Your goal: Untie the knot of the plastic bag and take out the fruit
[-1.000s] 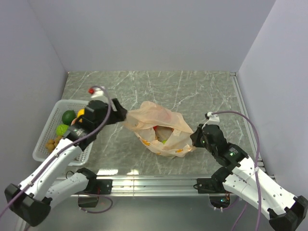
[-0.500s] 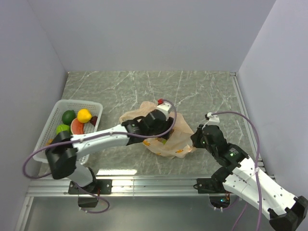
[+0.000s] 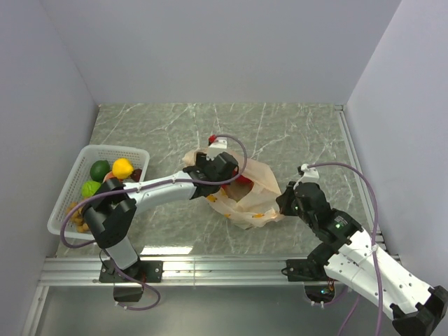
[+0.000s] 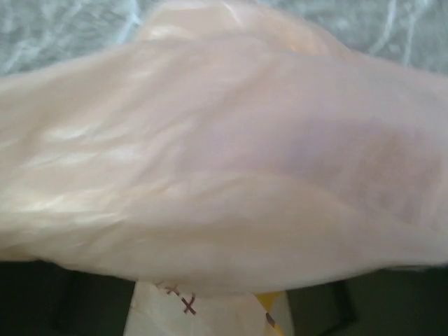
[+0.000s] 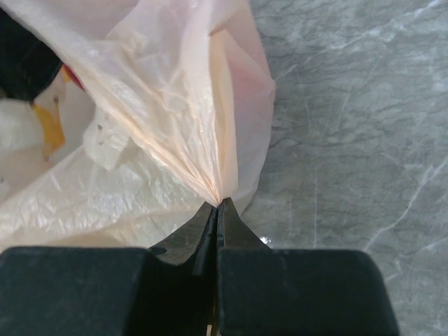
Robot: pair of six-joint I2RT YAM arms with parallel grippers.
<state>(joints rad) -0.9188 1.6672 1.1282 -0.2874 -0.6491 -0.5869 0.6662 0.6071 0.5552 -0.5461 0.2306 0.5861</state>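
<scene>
A grey-green marbled table (image 3: 294, 133) sits boxed in by plain pale walls. At its left edge a white lattice basket (image 3: 70, 203) holds a yellow lemon (image 3: 122, 167) and two green fruits, well apart from the plastic bag (image 3: 260, 199), which lies slumped at the table's middle.

The left gripper (image 3: 225, 173) is reached into the bag's open mouth, with something red showing just beside it. Its fingers are spread: the overhead view hides them behind the wrist, but the left wrist camera shows them apart below the peach film draped across the lens. The right gripper (image 5: 218, 204) has its fingers pressed together, pinching a gathered fold at the bag's right edge.

The bag looks thin, limp and slippery, likely to crumple and slide rather than hold a shape, so a pinch on a bunched fold or rim probably serves best, pulling gently to avoid tearing. The fruit looks small, round and firm, apt to roll, so it wants a grip across the middle.

The overhead view gives the layout of both arms and the basket. The right wrist view alone shows the pinch on the film. No knot can be made out in any view.
</scene>
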